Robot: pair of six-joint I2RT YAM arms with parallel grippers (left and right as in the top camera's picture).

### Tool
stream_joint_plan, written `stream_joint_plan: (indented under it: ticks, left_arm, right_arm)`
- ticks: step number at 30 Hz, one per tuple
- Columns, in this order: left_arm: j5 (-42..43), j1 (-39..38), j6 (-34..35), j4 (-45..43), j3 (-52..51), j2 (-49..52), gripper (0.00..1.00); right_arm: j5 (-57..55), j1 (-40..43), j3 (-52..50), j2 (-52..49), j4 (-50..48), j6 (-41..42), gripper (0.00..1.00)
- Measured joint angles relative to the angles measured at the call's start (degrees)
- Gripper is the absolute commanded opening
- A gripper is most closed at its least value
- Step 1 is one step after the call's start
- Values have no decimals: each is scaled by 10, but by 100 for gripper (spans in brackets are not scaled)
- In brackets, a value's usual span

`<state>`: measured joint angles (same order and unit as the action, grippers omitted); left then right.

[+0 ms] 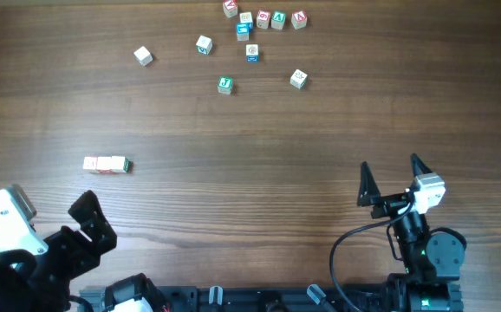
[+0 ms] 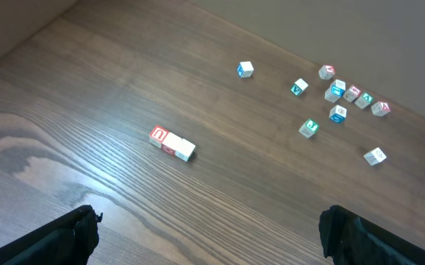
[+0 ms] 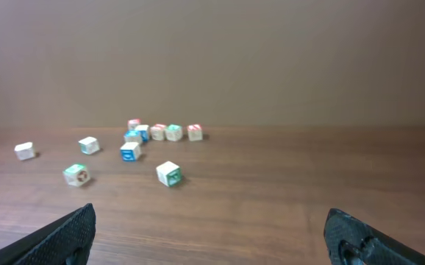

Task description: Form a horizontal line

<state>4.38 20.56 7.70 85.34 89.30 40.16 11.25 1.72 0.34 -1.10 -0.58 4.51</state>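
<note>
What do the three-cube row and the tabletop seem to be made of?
Row of cubes: likely pale wood, matte, with red printed marks; grain too small to see. Tabletop: dark brown wood or wood-look laminate, long streaked grain, slight sheen.

Loose cubes lie scattered on the far part of the brown wooden table. A plain pale cube sits apart at the left. A green-marked cube lies nearest. A blue cube sits just beside a cluster of red- and green-marked cubes.
</note>
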Motion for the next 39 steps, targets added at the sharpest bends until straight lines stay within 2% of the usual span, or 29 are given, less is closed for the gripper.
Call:
stream_joint_plan:
  ticks: [39]
  left_arm:
    - [0,0,0,0,0,0,100]
  right_arm:
    - [-13,0,0,0,1,9,100]
